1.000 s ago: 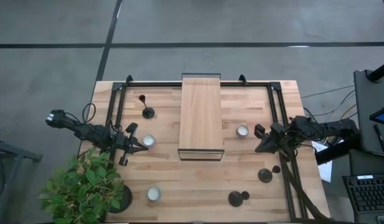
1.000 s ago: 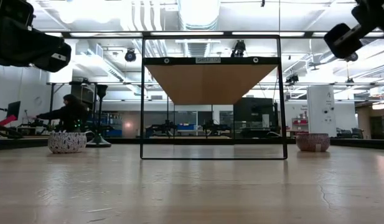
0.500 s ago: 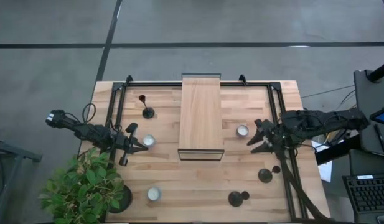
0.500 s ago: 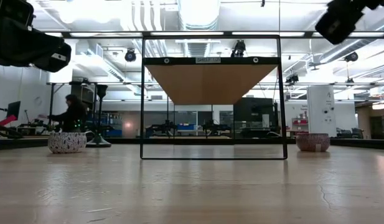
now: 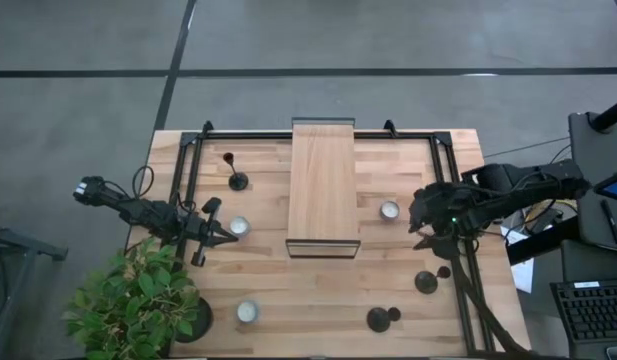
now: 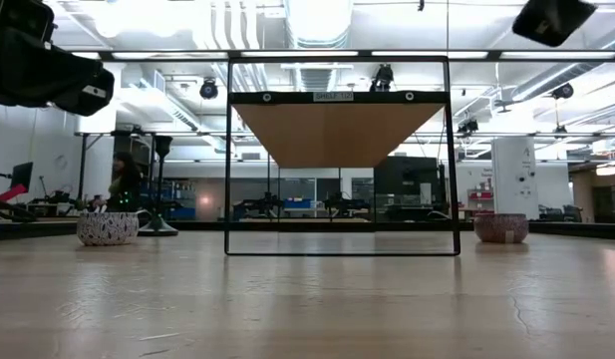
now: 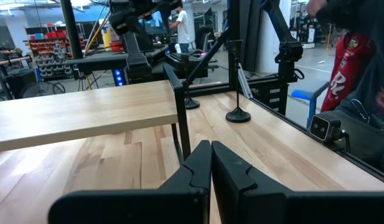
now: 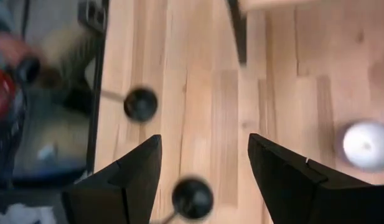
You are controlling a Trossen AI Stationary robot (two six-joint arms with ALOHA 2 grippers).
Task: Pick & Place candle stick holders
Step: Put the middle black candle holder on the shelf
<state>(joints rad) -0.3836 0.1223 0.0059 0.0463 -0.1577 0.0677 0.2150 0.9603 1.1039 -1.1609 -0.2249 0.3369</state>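
1. The right gripper (image 5: 420, 222) hangs over the worktop (image 5: 318, 300) near its right edge, jaws spread with nothing between them.
2. Two candle stick holders (image 5: 426, 281) stand on the worktop just below it in the high view, a third (image 5: 378, 319) near the front edge.
3. Another holder (image 5: 237, 180) stands left of the raised wooden shelf (image 5: 323, 185).
4. The left gripper (image 5: 228, 235) waits beside a patterned cup (image 5: 239, 226), jaws pressed together, holding nothing.
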